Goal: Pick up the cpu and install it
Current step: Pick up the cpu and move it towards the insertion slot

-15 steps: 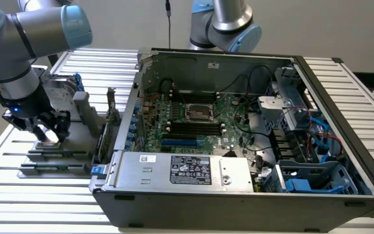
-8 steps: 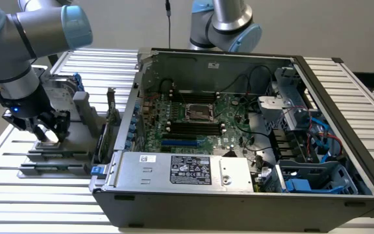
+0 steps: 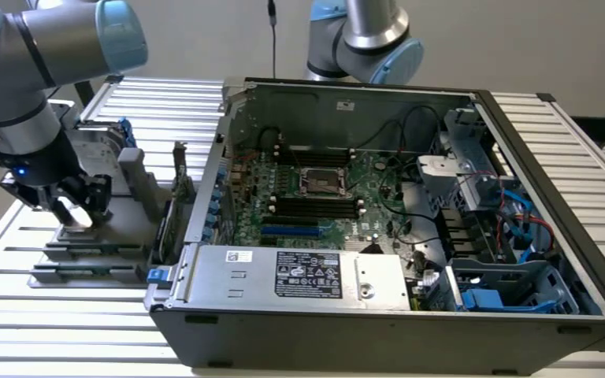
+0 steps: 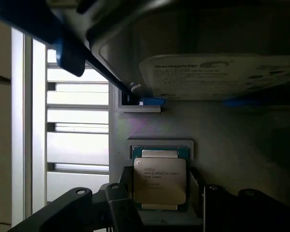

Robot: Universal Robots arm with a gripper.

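The cpu (image 4: 159, 180), a small flat square chip with a silver-grey top, lies in a recess of the grey parts holder (image 4: 150, 128). My gripper (image 4: 159, 195) is down over it. One dark finger (image 4: 122, 205) sits against one edge of the chip and the other finger (image 4: 197, 191) against the opposite edge, so the gripper is shut on the cpu. At the exterior view's left, the gripper (image 3: 75, 211) stands low on the holder (image 3: 87, 252), beside the open computer case (image 3: 387, 331). The bare cpu socket (image 3: 321, 183) shows in the middle of the motherboard.
A large silver hard drive (image 4: 222, 75) with a blue bracket stands in the holder just beyond the cpu. The silver box with a black label (image 3: 302, 276) lies along the case's front wall. A second arm (image 3: 371, 39) stands behind the case. The slatted table (image 3: 72, 331) surrounds everything.
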